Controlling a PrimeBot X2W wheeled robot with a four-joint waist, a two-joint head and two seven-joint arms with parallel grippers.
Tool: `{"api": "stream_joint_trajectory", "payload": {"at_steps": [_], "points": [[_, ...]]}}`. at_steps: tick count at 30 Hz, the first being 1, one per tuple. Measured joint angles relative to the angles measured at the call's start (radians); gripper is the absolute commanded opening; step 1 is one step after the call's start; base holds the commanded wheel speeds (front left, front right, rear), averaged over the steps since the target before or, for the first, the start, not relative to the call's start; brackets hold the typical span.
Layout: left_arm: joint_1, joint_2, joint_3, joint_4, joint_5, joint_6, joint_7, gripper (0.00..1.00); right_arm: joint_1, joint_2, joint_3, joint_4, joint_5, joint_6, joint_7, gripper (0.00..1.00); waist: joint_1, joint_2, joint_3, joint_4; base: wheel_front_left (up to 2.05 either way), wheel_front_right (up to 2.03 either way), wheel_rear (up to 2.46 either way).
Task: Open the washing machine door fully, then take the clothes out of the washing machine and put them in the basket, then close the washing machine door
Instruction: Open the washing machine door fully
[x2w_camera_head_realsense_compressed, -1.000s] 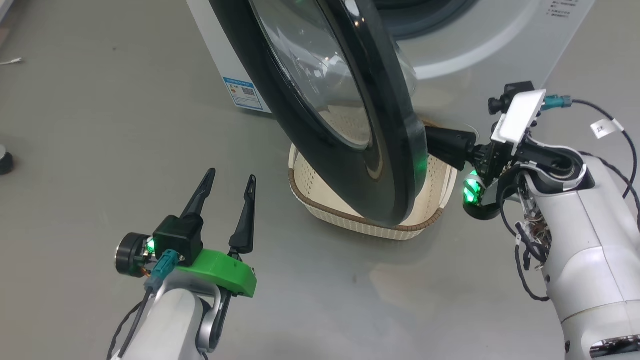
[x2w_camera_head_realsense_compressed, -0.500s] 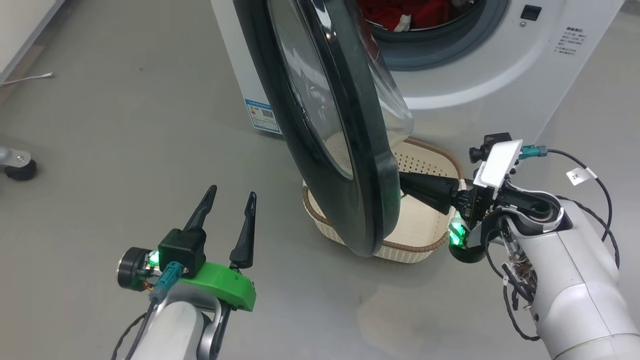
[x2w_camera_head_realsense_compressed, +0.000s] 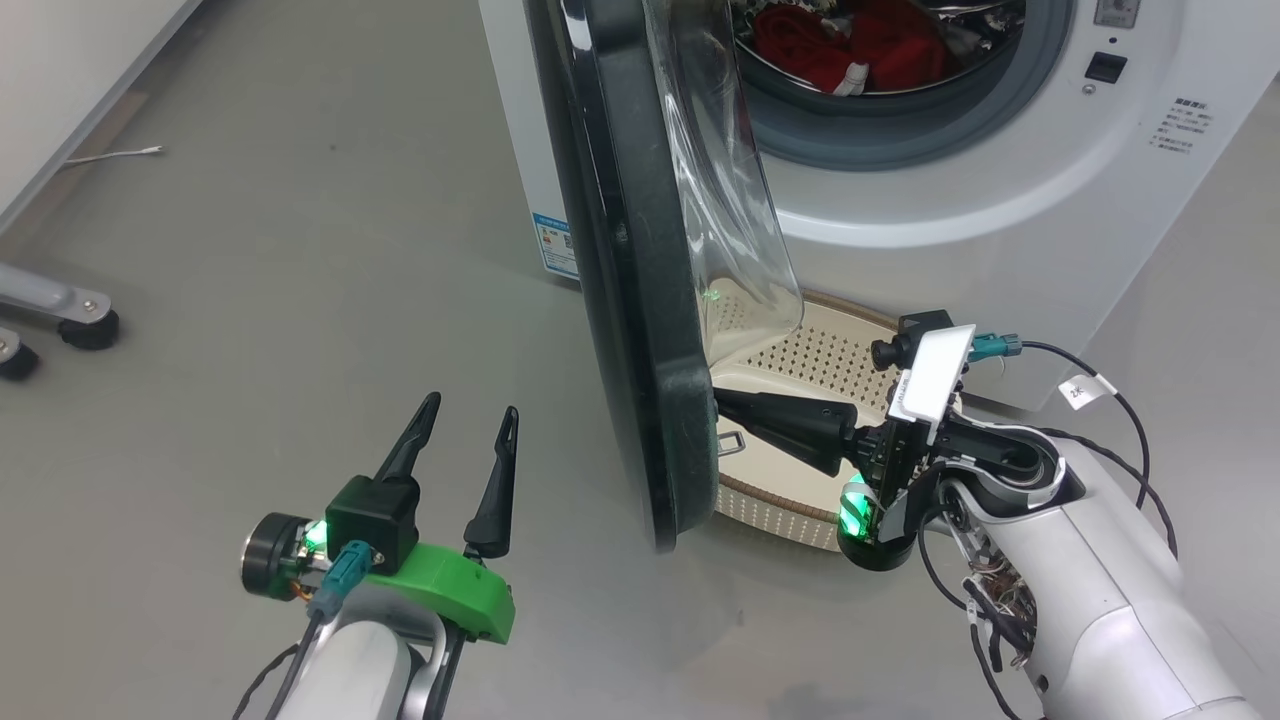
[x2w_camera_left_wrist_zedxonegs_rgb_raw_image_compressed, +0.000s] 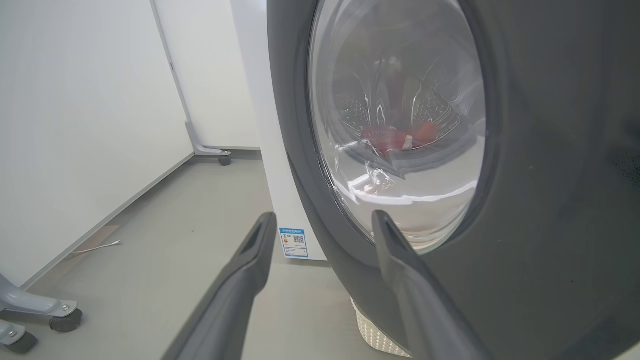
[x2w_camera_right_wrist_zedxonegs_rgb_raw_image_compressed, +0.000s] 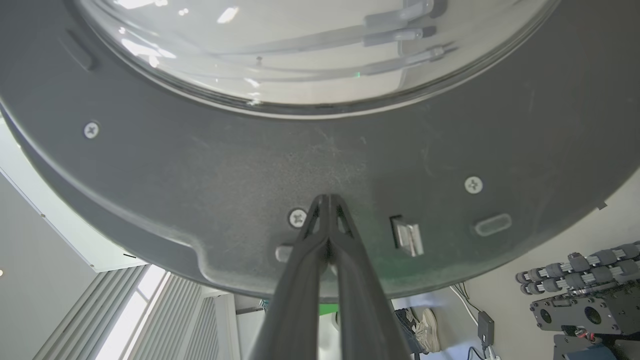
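**Door stands swung out, right end effector pressed on its inner face**

The washing machine door (x2w_camera_head_realsense_compressed: 640, 300) is open and stands almost edge-on in the head view. Its clear glass bowl bulges to the right, toward the washing machine (x2w_camera_head_realsense_compressed: 950, 220). The drum opening is uncovered, and the clothes (x2w_camera_head_realsense_compressed: 850, 45), red with a little white, lie inside it at the far side of the scene. In the left wrist view the same clothes (x2w_camera_left_wrist_zedxonegs_rgb_raw_image_compressed: 395, 137) show as a red patch through the glass of the door (x2w_camera_left_wrist_zedxonegs_rgb_raw_image_compressed: 550, 175).

The right end effector (x2w_camera_head_realsense_compressed: 725, 400) reaches from the right toward the door. Its two fingers are pressed together with nothing between them. In the right wrist view the joined tips (x2w_camera_right_wrist_zedxonegs_rgb_raw_image_compressed: 327, 197) lie against the dark inner face of the door (x2w_camera_right_wrist_zedxonegs_rgb_raw_image_compressed: 350, 160), below the glass bowl, between a screw on one side and a small metal latch (x2w_camera_right_wrist_zedxonegs_rgb_raw_image_compressed: 407, 235) on the other.

The left end effector (x2w_camera_head_realsense_compressed: 470, 406) hangs over the floor (x2w_camera_head_realsense_compressed: 250, 300) to the left of the door, on the near side, with its fingers spread apart and holding nothing. It does not touch the door.

The basket (x2w_camera_head_realsense_compressed: 770, 500) sits on the floor just in front of the machine, under the drum opening and to the right of the door. The lower edge of the door covers its left part. No clothes show in the visible part of the basket. A blue label sticker (x2w_camera_head_realsense_compressed: 555, 245) is on the left side of the machine, low down.
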Motion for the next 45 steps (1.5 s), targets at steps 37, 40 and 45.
{"api": "stream_joint_trajectory", "payload": {"at_steps": [37, 40, 45], "points": [[0.04, 0.004, 0.07, -0.014, 0.011, 0.01, 0.0, 1.0, 0.164, -0.03, -0.101, -0.194, -0.068, 0.007, -0.428, 1.0, 0.0, 0.0, -0.031, -0.068, 0.0, 0.0, 0.0], [0.051, 0.004, 0.072, -0.01, 0.012, 0.01, 0.0, 1.0, 0.216, -0.042, -0.12, -0.214, -0.101, 0.007, -0.473, 1.0, 0.0, 0.0, -0.04, -0.073, 0.0, 0.0, 0.0], [0.066, 0.009, 0.086, -0.001, 0.014, 0.01, 0.0, 1.0, 0.306, -0.063, -0.121, -0.246, -0.211, 0.007, -0.575, 1.0, 0.0, 0.0, -0.058, -0.089, 0.0, 0.0, 0.0]]}}
